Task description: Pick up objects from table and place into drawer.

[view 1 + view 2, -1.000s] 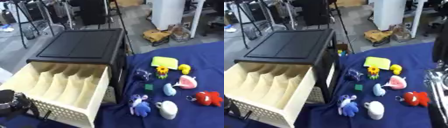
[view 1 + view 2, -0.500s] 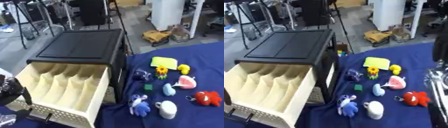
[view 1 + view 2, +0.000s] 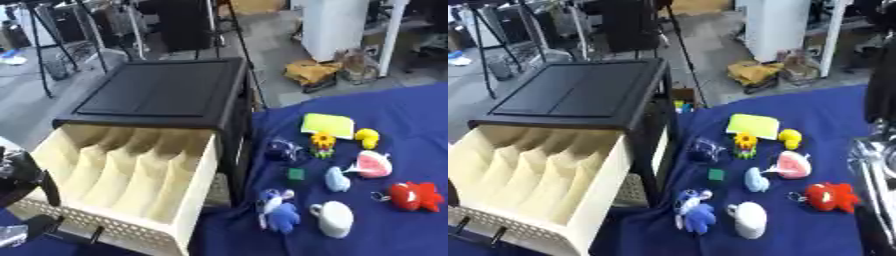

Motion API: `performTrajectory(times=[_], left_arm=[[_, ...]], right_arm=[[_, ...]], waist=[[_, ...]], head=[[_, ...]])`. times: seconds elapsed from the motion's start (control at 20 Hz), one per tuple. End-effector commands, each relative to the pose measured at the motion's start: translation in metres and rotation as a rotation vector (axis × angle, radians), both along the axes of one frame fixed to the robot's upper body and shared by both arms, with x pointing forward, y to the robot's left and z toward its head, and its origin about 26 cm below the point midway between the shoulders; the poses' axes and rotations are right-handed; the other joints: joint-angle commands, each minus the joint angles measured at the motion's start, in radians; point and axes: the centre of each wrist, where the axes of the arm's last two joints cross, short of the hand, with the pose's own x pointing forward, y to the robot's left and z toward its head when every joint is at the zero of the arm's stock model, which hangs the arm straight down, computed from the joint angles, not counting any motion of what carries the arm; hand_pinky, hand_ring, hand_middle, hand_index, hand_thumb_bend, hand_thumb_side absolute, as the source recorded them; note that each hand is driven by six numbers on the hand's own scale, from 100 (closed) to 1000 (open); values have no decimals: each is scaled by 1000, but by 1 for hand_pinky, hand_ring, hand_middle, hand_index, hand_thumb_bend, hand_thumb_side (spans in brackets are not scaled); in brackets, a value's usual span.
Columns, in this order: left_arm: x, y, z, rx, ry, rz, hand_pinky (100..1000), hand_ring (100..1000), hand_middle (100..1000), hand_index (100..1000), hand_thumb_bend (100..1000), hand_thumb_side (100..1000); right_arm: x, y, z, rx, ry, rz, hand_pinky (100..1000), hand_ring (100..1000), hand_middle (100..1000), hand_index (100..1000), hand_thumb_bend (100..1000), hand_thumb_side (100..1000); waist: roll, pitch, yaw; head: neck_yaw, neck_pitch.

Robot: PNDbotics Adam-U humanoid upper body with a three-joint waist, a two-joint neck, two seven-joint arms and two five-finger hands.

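Observation:
A cream drawer [image 3: 114, 232] with long divided slots stands pulled out of a black cabinet [image 3: 166, 90]. To its right, small toys lie on the blue cloth [image 3: 411, 115]: a yellow-green pad [image 3: 328, 125], a yellow duck [image 3: 367, 137], a sunflower [image 3: 323, 142], a dark blue piece [image 3: 282, 149], a green cube [image 3: 297, 173], a pink figure [image 3: 374, 164], a light blue figure [image 3: 337, 179], a red plush [image 3: 413, 195], a white cup-like toy [image 3: 334, 218] and a blue plush [image 3: 278, 212]. My left hand [image 3: 22, 175] shows dark at the drawer's front left corner. My right arm [image 3: 872, 160] runs down the right edge, beside the red plush.
Beyond the table lie a grey floor, tripod legs [image 3: 44, 55], a white pillar [image 3: 337, 25] and a tan bundle [image 3: 311, 75]. The cabinet takes up the left half of the table. The toys fill the cloth's middle.
My left arm has shifted a little up and leftward by the drawer's front corner. The drawer and the toys lie as before.

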Motion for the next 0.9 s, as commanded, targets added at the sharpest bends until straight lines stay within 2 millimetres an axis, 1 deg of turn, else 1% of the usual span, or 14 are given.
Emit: performTrajectory(times=[0.05,0.15,0.2,0.25,0.3,0.35,0.4,0.45,0.5,0.55,0.6,0.65,0.8,0.9], left_arm=[[-2,3,15,31,-36,11,100,137,209,663,251,692],[-2,3,15,32,-35,10,100,137,209,674,248,696],[-2,3,15,30,-35,10,100,138,215,721,266,710],[-2,3,14,22,-36,5,100,198,301,894,564,744],[-2,2,14,6,-43,-15,100,278,414,1000,874,806],[-2,2,15,-14,-66,-37,117,339,486,1000,1000,927],[-2,3,18,-43,-102,-57,161,374,525,1000,998,979],[-2,4,19,-77,-145,-81,187,399,547,1000,989,1000],[-2,5,20,-125,-194,-111,356,532,668,1000,932,1000],[-3,5,21,-188,-248,-145,484,644,727,1000,842,1000],[-3,6,21,-264,-305,-175,559,697,737,1000,730,1000],[-3,8,22,-352,-362,-196,630,749,748,1000,658,1000],[-4,10,21,-605,-496,-235,687,807,775,1000,493,1000],[-4,10,22,-778,-567,-249,690,822,784,1000,402,1000]], right_arm=[[-4,-2,9,-10,-35,-5,729,810,665,692,104,1000],[-4,-1,10,-9,-36,-4,729,810,665,692,103,1000],[-4,-1,10,-9,-36,-4,729,810,665,692,103,1000],[-4,-1,10,-9,-37,-4,729,810,665,692,103,1000],[-4,-2,10,-8,-37,-5,729,810,665,692,103,1000],[-4,-2,10,-8,-37,-5,729,810,665,692,103,1000],[-4,-2,10,-7,-37,-5,729,810,665,692,101,1000],[-4,-2,10,-7,-37,-6,729,810,665,692,101,1000],[-4,-2,10,-6,-38,-7,729,810,665,691,101,1000],[-4,-3,10,-5,-38,-8,729,810,665,692,101,1000],[-4,-3,10,-4,-39,-9,729,810,665,691,100,1000],[-4,-3,10,-3,-41,-9,729,810,665,692,100,1000],[-4,-3,11,1,-45,-9,729,810,665,691,100,1000],[-4,-2,12,5,-48,-8,729,810,665,692,100,1000]], waist=[[-6,-13,2],[-6,-14,2],[-7,-14,2],[-7,-14,1],[-8,-14,1],[-9,-14,1],[-9,-14,2],[-10,-13,2],[-11,-13,2],[-12,-12,2],[-13,-12,2],[-14,-11,2],[-18,-10,1],[-22,-10,2]], head=[[0,1],[-1,0],[-1,-1],[-1,-1],[-2,-1],[-4,-1],[-6,-1],[-8,-1],[-9,-2],[-10,-4],[-11,-6],[-11,-9],[-13,-16],[-18,-17]])
